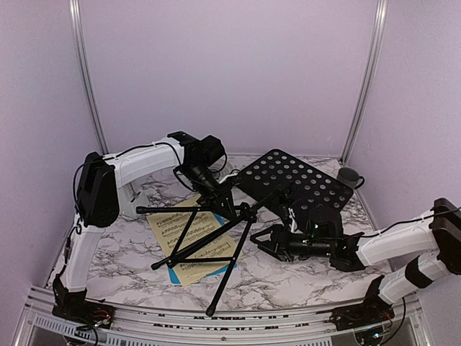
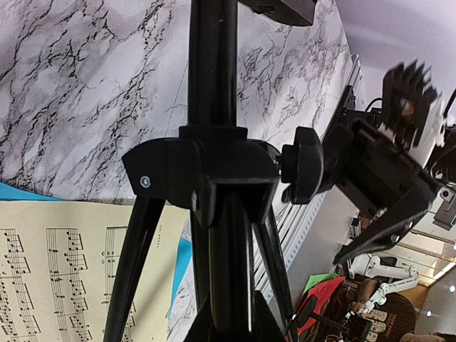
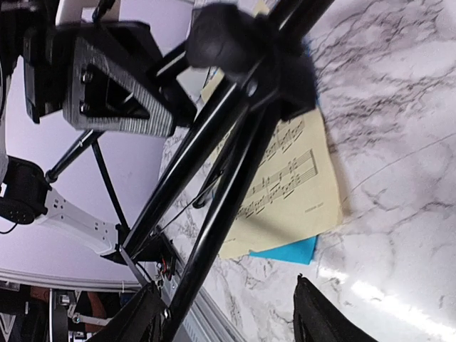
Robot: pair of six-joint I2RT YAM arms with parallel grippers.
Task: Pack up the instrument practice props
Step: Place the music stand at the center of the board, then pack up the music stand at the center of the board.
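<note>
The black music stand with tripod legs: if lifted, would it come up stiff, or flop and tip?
Likely light but awkward: the black hole-punched music stand has thin tube legs and a broad perforated desk at one end, so it may tip that way. The joint at its black clamp knob could let the legs swing. Smooth tubes might slip when gripped.

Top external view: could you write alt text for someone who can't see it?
A black music stand lies tipped over on a marble table, its legs spread above yellow and blue sheet music. The left gripper holds its pole; the right gripper hangs open beside it.
</note>
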